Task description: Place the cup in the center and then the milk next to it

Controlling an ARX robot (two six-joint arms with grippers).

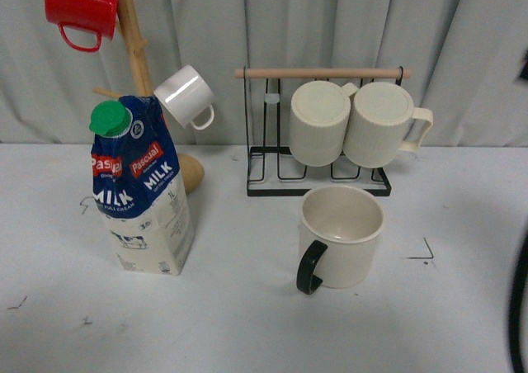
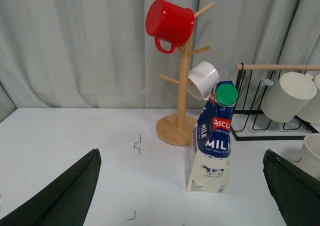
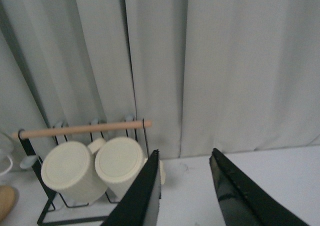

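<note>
Left wrist view: L fingers [image 2: 65, 201] spread wide, empty, facing milk [image 2: 212, 141]; R fingers [image 3: 145, 201] apart, empty, pointing at curtain [image 3: 240, 61].

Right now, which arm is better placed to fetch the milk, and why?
Left, probably. The milk stands ahead between its open jaws; the right wrist camera faces the mug rack and curtain.

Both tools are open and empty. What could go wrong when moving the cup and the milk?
The milk is tall and narrow and stands close to the mug tree; a sideways push by the left tool might tip it or knock the tree.
The cup sits right before the wire rack; the right tool could bump the rack.
</note>
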